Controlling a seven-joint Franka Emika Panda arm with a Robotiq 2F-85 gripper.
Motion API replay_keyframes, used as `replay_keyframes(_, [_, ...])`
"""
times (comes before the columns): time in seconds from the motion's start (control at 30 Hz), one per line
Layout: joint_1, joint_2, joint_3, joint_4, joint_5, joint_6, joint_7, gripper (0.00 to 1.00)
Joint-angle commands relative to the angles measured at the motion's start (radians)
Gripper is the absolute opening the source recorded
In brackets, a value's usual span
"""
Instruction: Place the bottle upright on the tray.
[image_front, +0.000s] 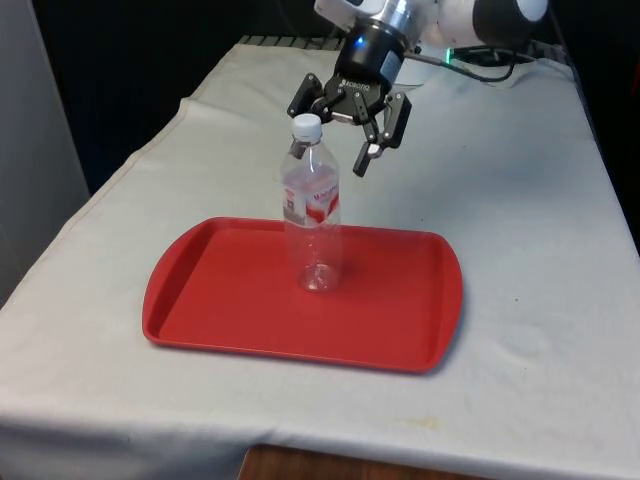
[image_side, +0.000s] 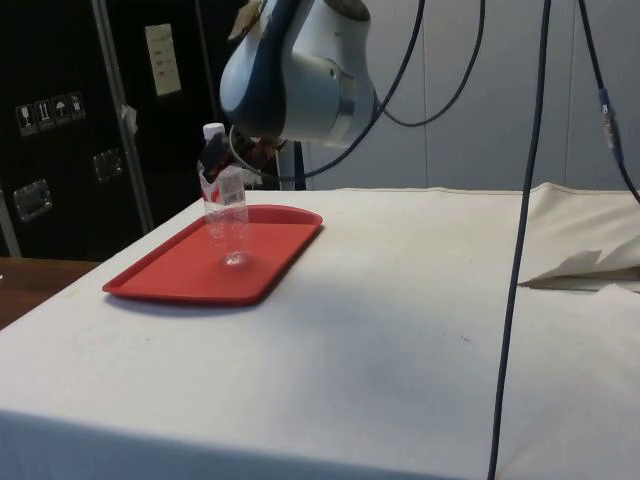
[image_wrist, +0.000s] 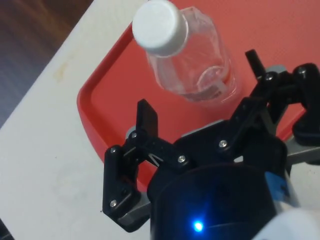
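Observation:
A clear plastic bottle (image_front: 313, 215) with a white cap and a red-and-white label stands upright near the middle of the red tray (image_front: 220, 290). My gripper (image_front: 332, 152) hovers at the height of the bottle's neck, just behind it, tilted toward it. It is open, its fingers spread wider than the bottle and holding nothing. The wrist view has the bottle (image_wrist: 190, 65) just past the fingertips (image_wrist: 147, 117), standing on the tray (image_wrist: 110, 105). From the side, the bottle (image_side: 226, 215) stands on the tray (image_side: 200, 270) with the gripper (image_side: 213, 160) close by its cap.
The tray lies near the table's front edge, on the white cloth (image_front: 530, 250). Cables (image_side: 520, 220) hang down at the side view's right. A fold of cloth (image_side: 585, 268) lies at the table's far side there.

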Motion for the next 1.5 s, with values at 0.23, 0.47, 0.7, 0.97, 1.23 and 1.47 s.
replay_keyframes(0.23, [-0.002, -0.04, -0.01, -0.011, 0.005, -0.061, -0.02, 1.0])
replay_keyframes(0.47, [-0.003, -0.07, -0.019, -0.01, 0.008, -0.118, -0.043, 1.0])
replay_keyframes(0.7, [-0.002, -0.086, -0.03, -0.003, 0.007, -0.177, -0.061, 1.0])
replay_keyframes(0.97, [-0.003, -0.11, -0.036, 0.003, 0.006, -0.222, -0.08, 1.0])
replay_keyframes(1.23, [-0.003, -0.113, -0.04, 0.007, 0.003, -0.237, -0.09, 1.0])
replay_keyframes(1.47, [0.002, -0.106, -0.052, 0.007, 0.003, -0.249, -0.119, 1.0])
